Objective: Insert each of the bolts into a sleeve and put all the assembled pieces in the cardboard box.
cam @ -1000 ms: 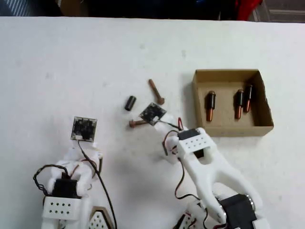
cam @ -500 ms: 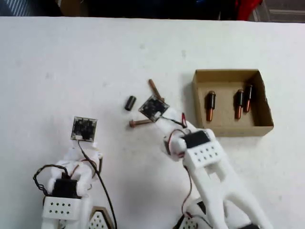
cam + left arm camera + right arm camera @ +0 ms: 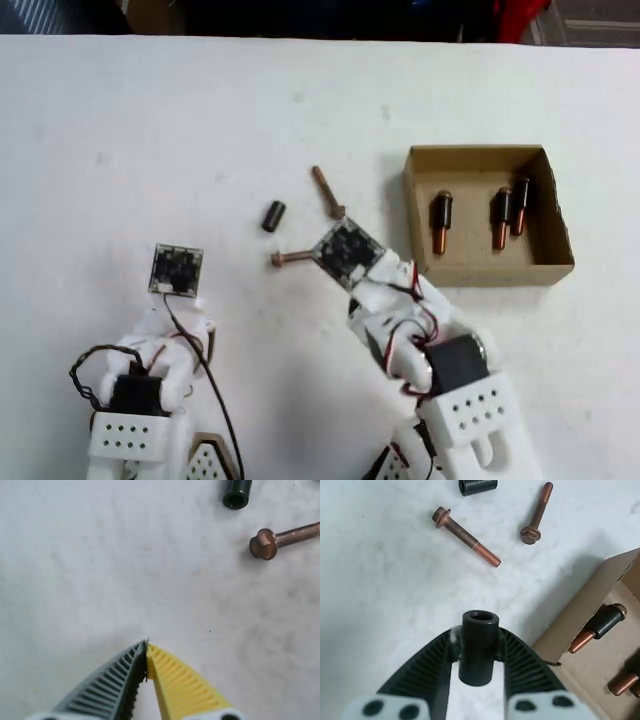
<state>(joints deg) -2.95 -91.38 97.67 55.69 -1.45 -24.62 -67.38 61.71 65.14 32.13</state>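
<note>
The right gripper [image 3: 479, 632] pinches one black sleeve [image 3: 479, 655]. Its long side runs across the fingers and its hole points up, beside the cardboard box [image 3: 592, 587]. The left gripper [image 3: 146, 649] is pressed together on nothing. Two bolts [image 3: 466, 536] [image 3: 536, 512] and one loose sleeve [image 3: 477, 486] lie flat on the table [image 3: 380, 580]. Three finished pieces [image 3: 441, 220] lie in the box.

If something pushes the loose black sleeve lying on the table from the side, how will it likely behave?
The loose sleeve is a short cylinder lying on its side, so it would probably roll away rather than slide. It looks rigid and smooth-walled, so it should keep its shape but might slip if gripped off-centre.
</note>
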